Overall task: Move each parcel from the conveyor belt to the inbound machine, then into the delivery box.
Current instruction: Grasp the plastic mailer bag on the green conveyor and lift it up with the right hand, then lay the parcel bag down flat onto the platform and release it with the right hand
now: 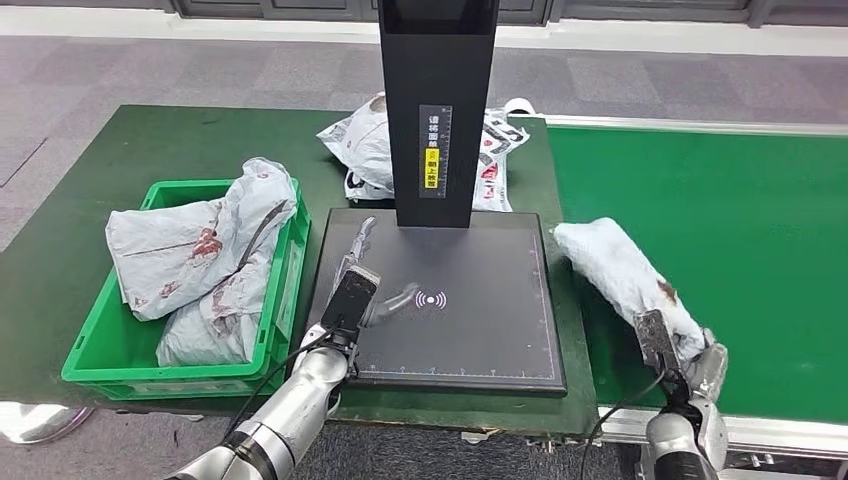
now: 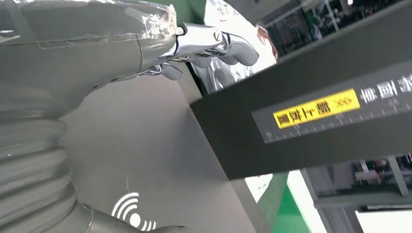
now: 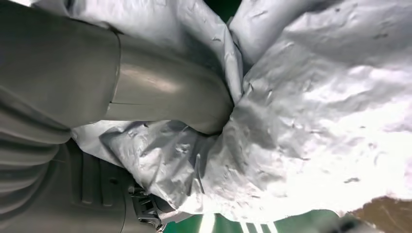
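While the right hand [image 1: 690, 365] grips the near end of a grey parcel [image 1: 625, 272] raised above the green conveyor belt [image 1: 740, 250], just right of the inbound machine [image 1: 470, 330], the left hand [image 1: 352, 290] hovers over the machine's dark plate, fingers apart and holding nothing. A good lift, I judge, raises the bag well off the belt before carrying it left, so its limp far end does not drag over the plate's edge. The machine's black post [image 1: 438, 110] stands at the far side and should be avoided. Left of it, the delivery box [image 1: 110, 350] already holds parcels; another bag [image 1: 365, 145] lies behind the post.
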